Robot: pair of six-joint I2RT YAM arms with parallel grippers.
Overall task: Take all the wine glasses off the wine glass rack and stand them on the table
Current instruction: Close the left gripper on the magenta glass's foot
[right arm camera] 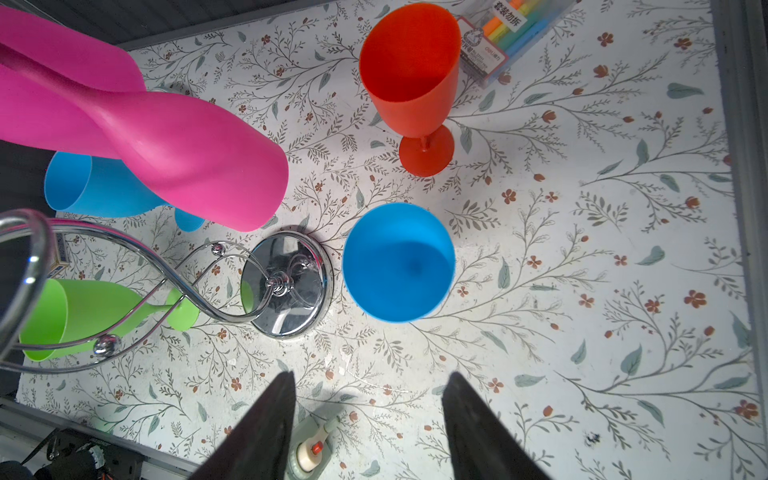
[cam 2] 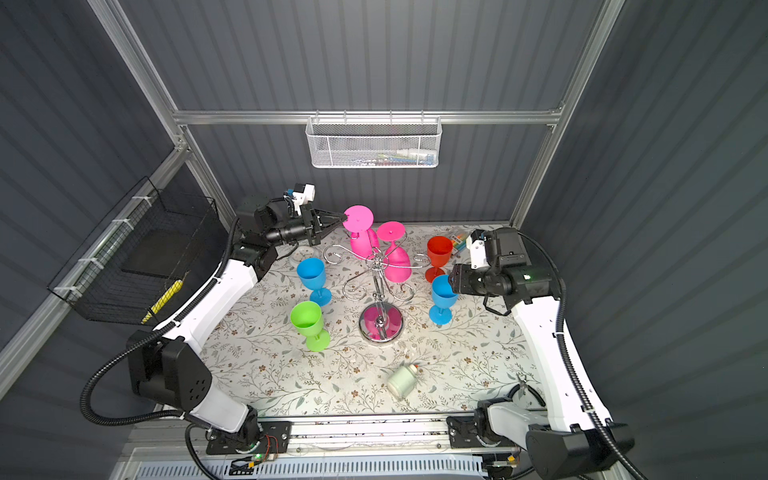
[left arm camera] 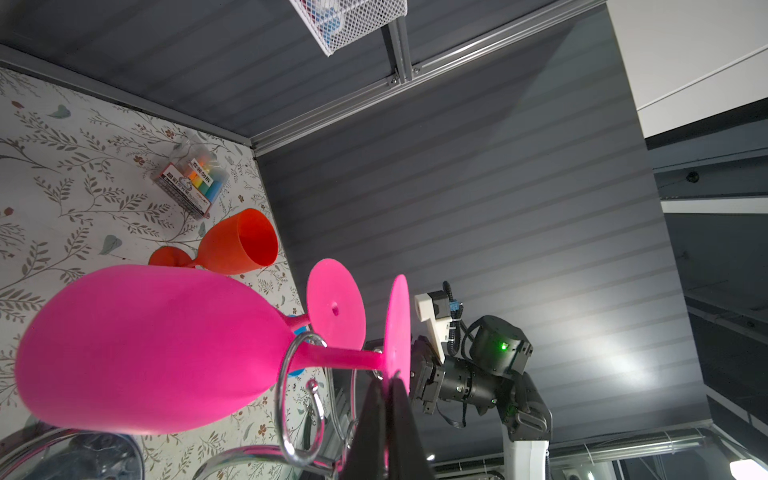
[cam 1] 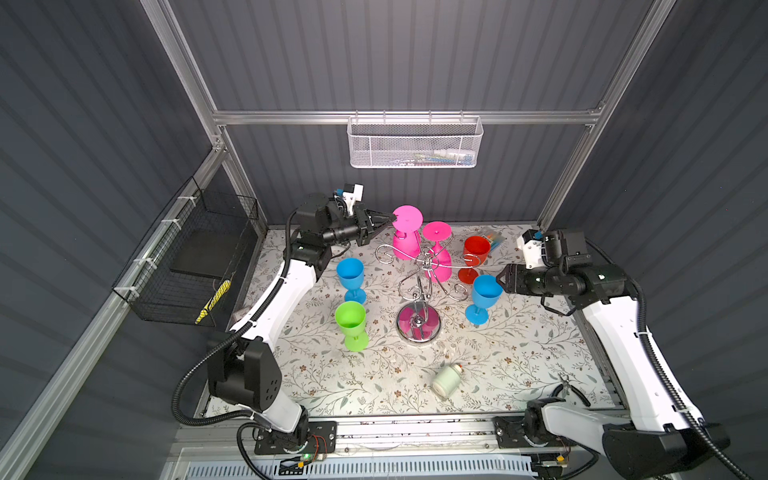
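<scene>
One pink glass (left arm camera: 153,349) pinched in left claw (cam 1: 390,217); right claw (right arm camera: 370,378) parted.

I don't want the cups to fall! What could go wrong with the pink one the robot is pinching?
The left tool pinches the pink glass only by its foot's thin edge, so it might slip out. Its stem hangs in the rack, so a wrong pull could tip it. The second pink glass hangs close and may get bumped.

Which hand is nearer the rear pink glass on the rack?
Left. The left hand grips the rear pink glass by its foot; the right hand hangs open across the rack, by a blue glass.
</scene>
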